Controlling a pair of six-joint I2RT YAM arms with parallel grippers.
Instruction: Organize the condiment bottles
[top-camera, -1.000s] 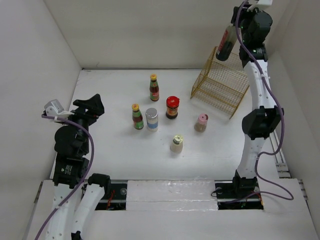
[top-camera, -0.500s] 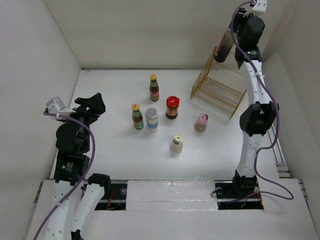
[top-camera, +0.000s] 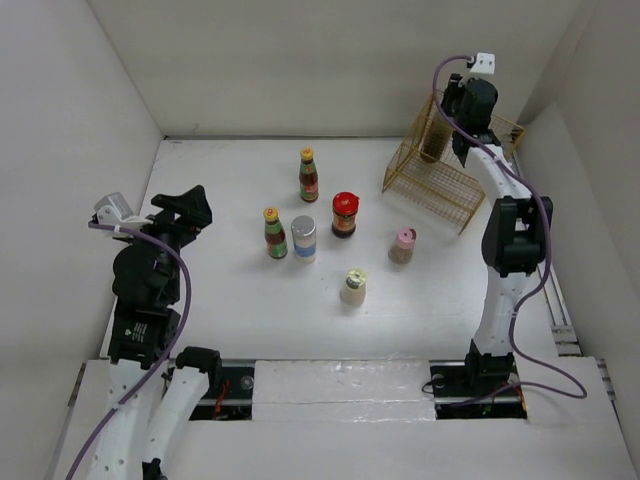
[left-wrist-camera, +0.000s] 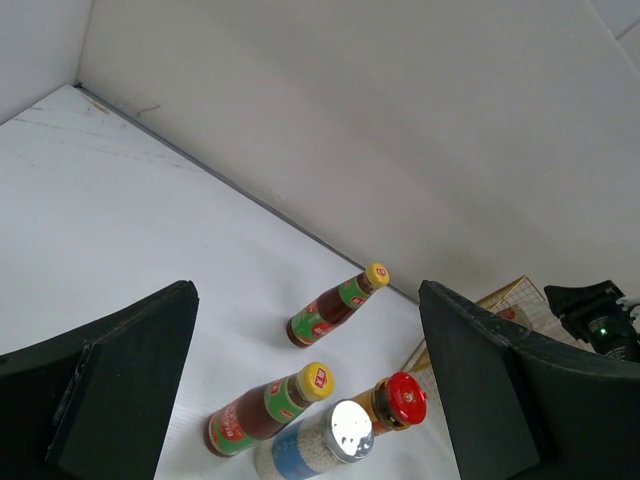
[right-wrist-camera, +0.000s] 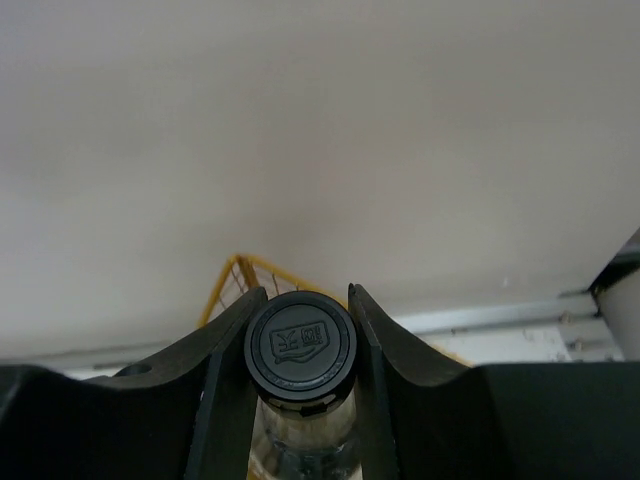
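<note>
Six condiment bottles stand mid-table: two yellow-capped sauce bottles (top-camera: 308, 175) (top-camera: 275, 233), a silver-capped jar (top-camera: 303, 239), a red-capped jar (top-camera: 345, 214), a pink-capped one (top-camera: 403, 245) and a cream-capped one (top-camera: 353, 287). My right gripper (top-camera: 446, 108) (right-wrist-camera: 304, 294) is shut on the neck of a dark, black-capped bottle (right-wrist-camera: 300, 345) (top-camera: 433, 140), which hangs inside the back-left corner of the yellow wire basket (top-camera: 440, 180). My left gripper (top-camera: 186, 208) (left-wrist-camera: 305, 300) hovers open at the left, well apart from the bottles. Its wrist view shows both sauce bottles (left-wrist-camera: 335, 305) (left-wrist-camera: 265, 408), the silver cap (left-wrist-camera: 350, 430) and the red cap (left-wrist-camera: 403, 397).
White walls enclose the table on three sides. The basket (left-wrist-camera: 508, 300) sits at the back right near the wall, its rim (right-wrist-camera: 232, 272) showing behind the held bottle. The right arm (top-camera: 510, 240) stretches up along the right side.
The right arm has swung down and left, lowering the dark bottle from high above the basket into it. The left arm and the table bottles have stayed put.
</note>
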